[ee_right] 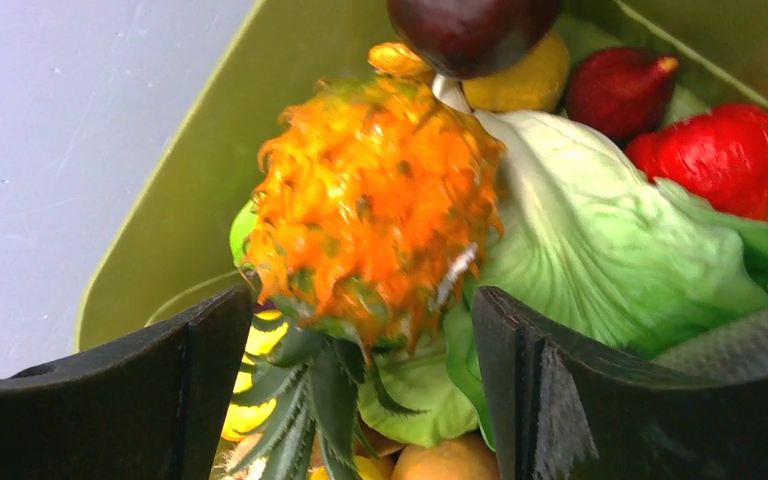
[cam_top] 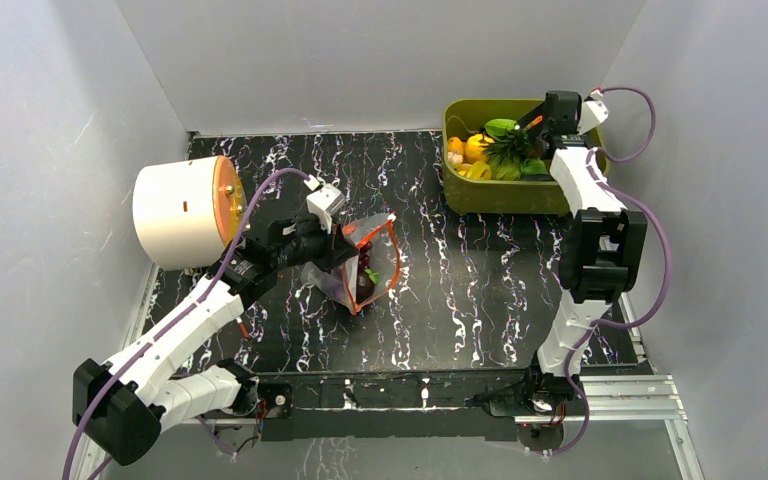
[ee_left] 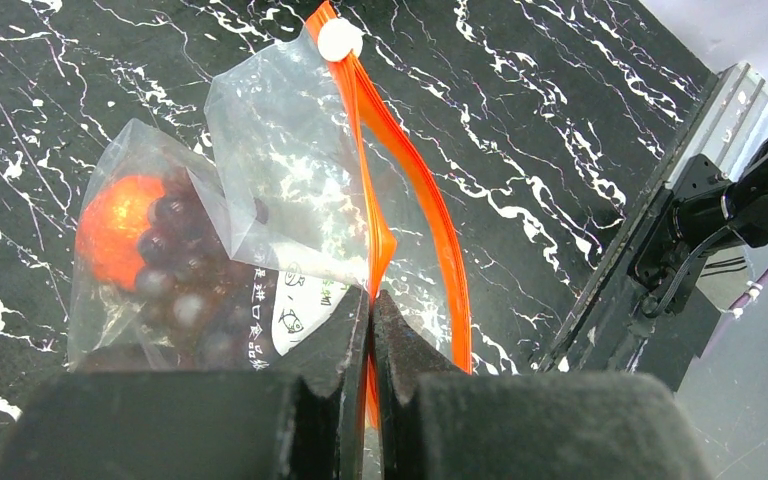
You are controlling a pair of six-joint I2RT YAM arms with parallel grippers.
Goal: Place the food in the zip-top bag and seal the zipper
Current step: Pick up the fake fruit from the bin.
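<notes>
— Now, the clear crinkly zip-top bag (cam_top: 370,262): where is it?
— On the black white-veined surface (cam_top: 480,290), left of centre, with its mouth toward the right. Low inside it, an orange-red round piece (ee_left: 113,235) touches a cluster of dark purple grapes (ee_left: 185,265).
— The thin orange-red zipper strip (ee_left: 438,230)?
— Unsealed. Its two lips stand apart along most of the mouth and meet at a small white round slider (ee_left: 339,40) at the far end.
— Left hand (ee_left: 371,300)?
— Clenched on the nearer lip of the zipper strip, with the orange plastic pinched between the pressed fingers.
— Right hand (ee_right: 355,305)?
— Released, fingers wide, down inside the olive-green rectangular bin (cam_top: 495,198) at the far right of the surface, well apart from the bag. An orange toy pineapple (ee_right: 375,200) with dark green leaves sits between the fingers. I cannot tell whether either finger touches it.
— Other contents of the bin?
— A pale green lettuce leaf (ee_right: 600,240) lies against the pineapple. Two red fruits (ee_right: 730,150) are beyond it, and a maroon round fruit (ee_right: 470,30) is at the far end.
— Anything further?
— A white cylinder with an orange face (cam_top: 180,212) lies on its side at the far left, near the left arm.
</notes>
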